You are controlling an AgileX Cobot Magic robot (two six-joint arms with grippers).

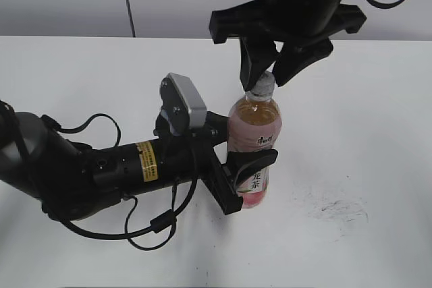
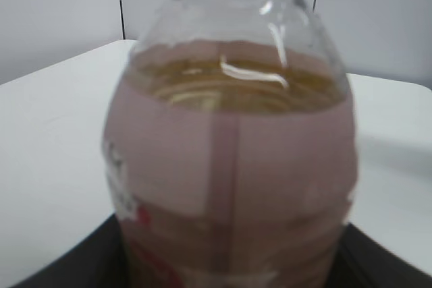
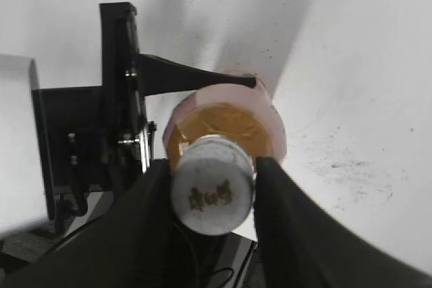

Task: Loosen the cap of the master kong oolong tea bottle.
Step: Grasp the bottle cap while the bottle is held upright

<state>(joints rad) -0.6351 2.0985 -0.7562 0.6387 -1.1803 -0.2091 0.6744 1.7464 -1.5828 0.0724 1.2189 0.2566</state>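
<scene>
The master kong oolong tea bottle (image 1: 255, 123) stands upright on the white table, amber tea inside, pink label. My left gripper (image 1: 251, 166) is shut on its labelled body from the left. In the left wrist view the bottle (image 2: 236, 166) fills the frame, with the dark jaws (image 2: 233, 271) at the bottom corners. The white cap (image 1: 264, 85) is on the neck. My right gripper (image 1: 266, 75) comes down from above with a finger pressed on each side of the cap. The right wrist view shows the cap (image 3: 212, 193) between its fingers (image 3: 212, 165), above the bottle's shoulder (image 3: 226, 123).
The white table (image 1: 371, 133) has dark scuff marks (image 1: 337, 207) to the right of the bottle. The left arm and its loose cable (image 1: 155, 224) lie across the table's front left. A grey wall runs along the far edge.
</scene>
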